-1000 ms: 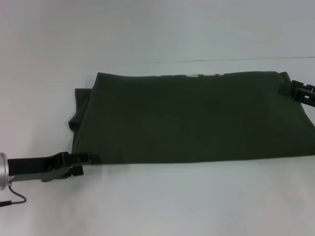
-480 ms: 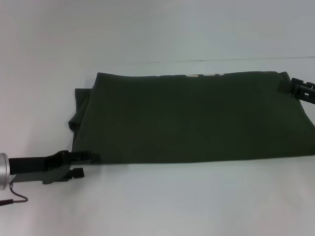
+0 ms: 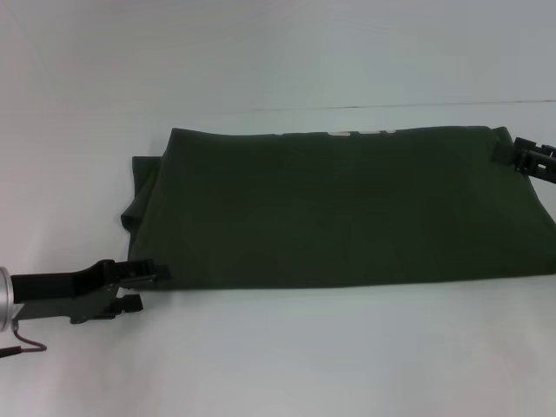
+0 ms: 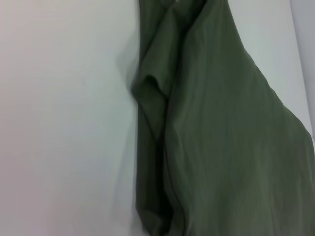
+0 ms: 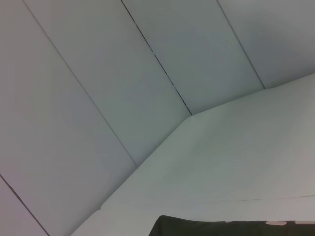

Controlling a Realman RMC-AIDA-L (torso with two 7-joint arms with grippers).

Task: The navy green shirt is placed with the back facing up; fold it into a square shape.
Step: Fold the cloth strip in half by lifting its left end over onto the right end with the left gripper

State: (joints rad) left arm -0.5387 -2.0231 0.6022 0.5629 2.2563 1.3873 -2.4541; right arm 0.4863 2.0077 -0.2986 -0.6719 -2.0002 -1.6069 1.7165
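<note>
We are seeing the navy green shirt (image 3: 339, 208) lying flat on the white table (image 3: 278, 356), folded into a wide band. Our left gripper (image 3: 149, 285) is sitting at the shirt's near left corner, jaws spread, one fingertip touching the hem. Our right gripper (image 3: 514, 155) is resting at the far right corner; we cannot tell how its jaws are standing. The left wrist view is showing layered fabric folds.
</note>
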